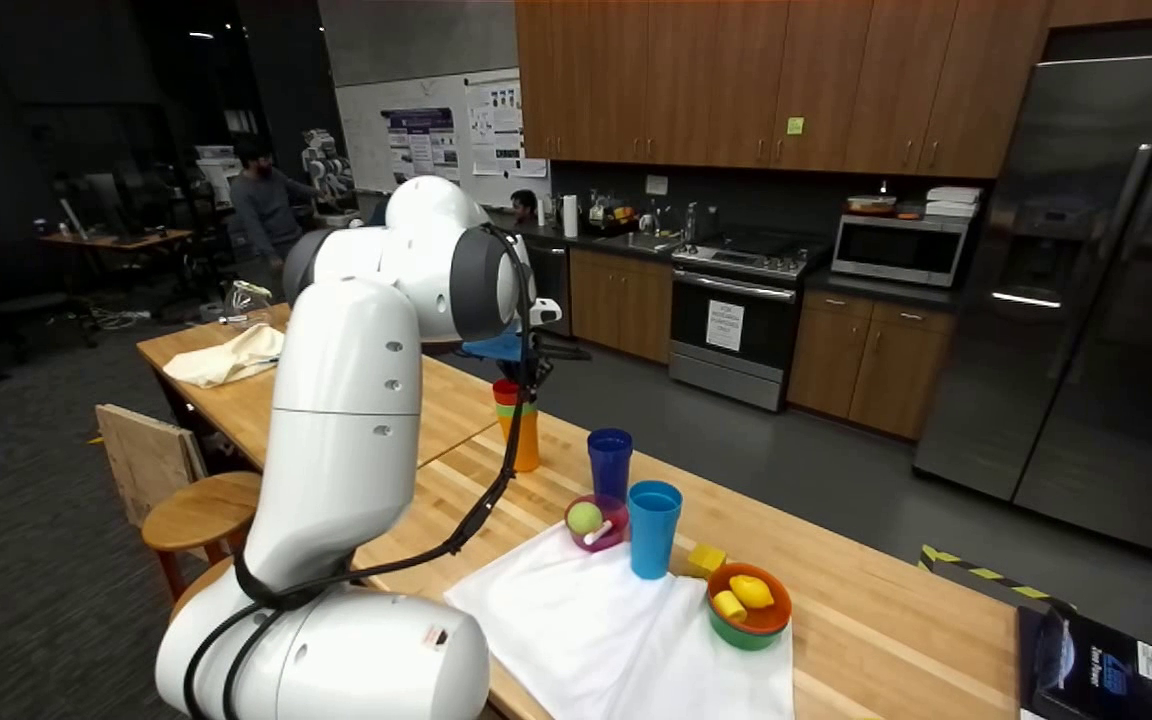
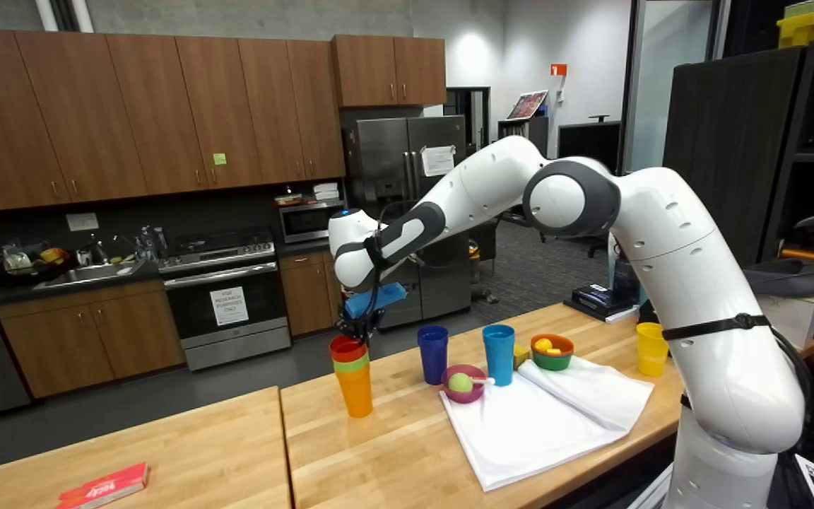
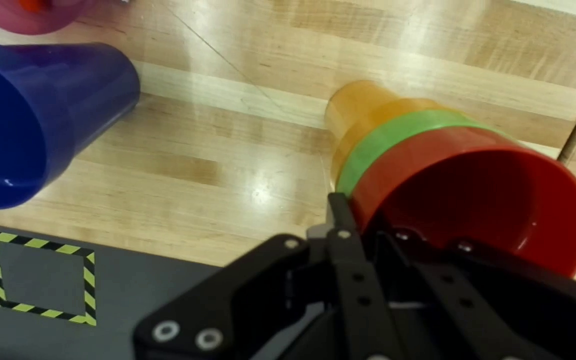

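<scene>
A stack of nested cups stands on the wooden table, with a red cup (image 3: 473,200) on top, a green cup (image 3: 408,135) below it and orange (image 3: 355,107) at the bottom. The stack also shows in both exterior views, as orange cups (image 1: 526,445) (image 2: 356,392) under the red rim. My gripper (image 3: 360,217) is at the red cup's rim, one finger outside the wall and one inside. The fingers look closed on that wall. In the exterior views the gripper (image 1: 521,372) (image 2: 359,329) is above the stack. A dark blue cup (image 3: 83,95) stands beside it.
A magenta bowl (image 2: 463,394) holds a green ball. Beside it are a light blue cup (image 2: 499,353), a yellow block (image 1: 706,558), stacked orange and green bowls (image 2: 552,360), and a white cloth (image 2: 541,424). A yellow cup (image 2: 651,350) and red box (image 2: 104,488) lie farther off.
</scene>
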Action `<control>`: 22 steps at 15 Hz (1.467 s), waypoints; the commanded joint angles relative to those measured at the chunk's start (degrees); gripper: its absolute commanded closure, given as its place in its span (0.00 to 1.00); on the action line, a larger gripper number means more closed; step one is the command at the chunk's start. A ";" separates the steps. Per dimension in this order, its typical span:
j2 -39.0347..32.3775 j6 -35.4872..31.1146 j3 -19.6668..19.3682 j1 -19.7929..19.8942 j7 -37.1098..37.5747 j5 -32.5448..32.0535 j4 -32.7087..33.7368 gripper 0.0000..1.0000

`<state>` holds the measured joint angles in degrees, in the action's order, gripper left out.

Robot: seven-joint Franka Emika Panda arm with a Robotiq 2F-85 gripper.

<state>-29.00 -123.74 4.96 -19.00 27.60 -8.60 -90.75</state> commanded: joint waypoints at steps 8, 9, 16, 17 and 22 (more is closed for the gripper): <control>0.76 2.07 -1.03 -1.48 0.80 -1.56 -0.45 0.34; 1.22 2.14 -0.86 -1.66 0.57 -1.70 -0.92 0.29; 2.63 5.18 -0.96 -3.64 1.30 -3.84 -0.02 0.00; 0.53 3.19 -0.22 -2.72 0.14 -2.25 0.53 0.00; 0.23 3.21 -0.17 -2.79 0.14 -2.33 0.56 0.00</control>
<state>-28.67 -120.77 4.83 -21.70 27.74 -10.97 -90.49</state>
